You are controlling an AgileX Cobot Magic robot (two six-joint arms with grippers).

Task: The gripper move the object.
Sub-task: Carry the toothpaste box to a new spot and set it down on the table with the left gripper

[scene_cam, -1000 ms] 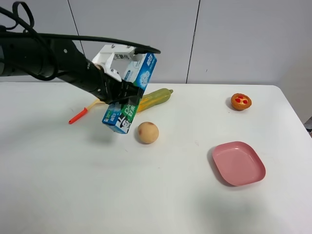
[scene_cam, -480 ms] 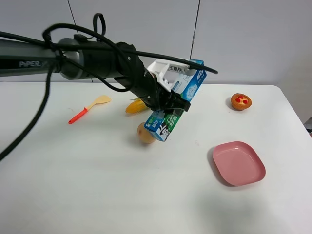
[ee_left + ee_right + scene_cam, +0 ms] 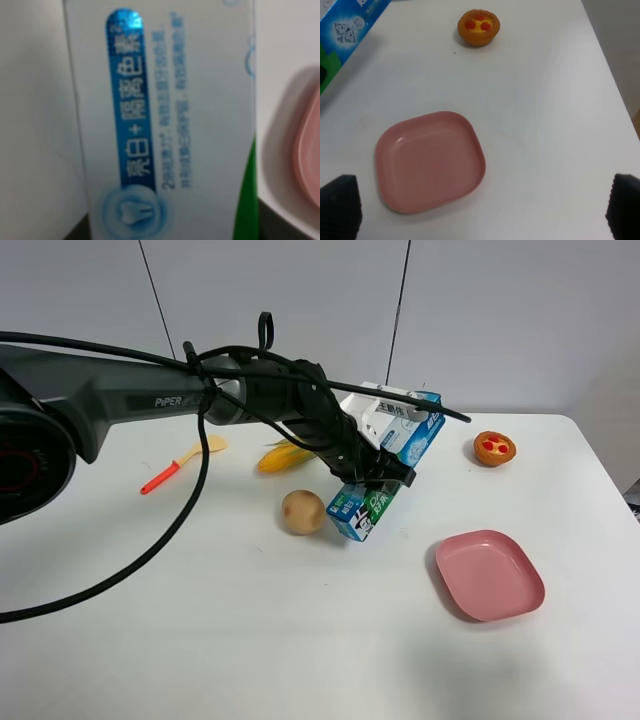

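My left gripper [image 3: 372, 462], at the end of a black arm with a white block, is shut on the long blue, white and green carton [image 3: 390, 466] and holds it tilted above the table, right of centre. The carton fills the left wrist view [image 3: 165, 120], and its corner shows in the right wrist view [image 3: 347, 35]. My right gripper is open; its dark fingertips [image 3: 340, 205] show at the edges of the right wrist view, short of the pink plate [image 3: 430, 160].
The pink plate [image 3: 489, 574] lies right of the carton. A beige ball [image 3: 302, 511], a corn cob [image 3: 280, 455], a yellow spoon with a red handle [image 3: 185, 462] and an orange tart [image 3: 494, 448] lie on the white table [image 3: 200, 620].
My left arm has carried the carton to the right, from left of the corn cob past the ball, and lowered it toward the pink plate.
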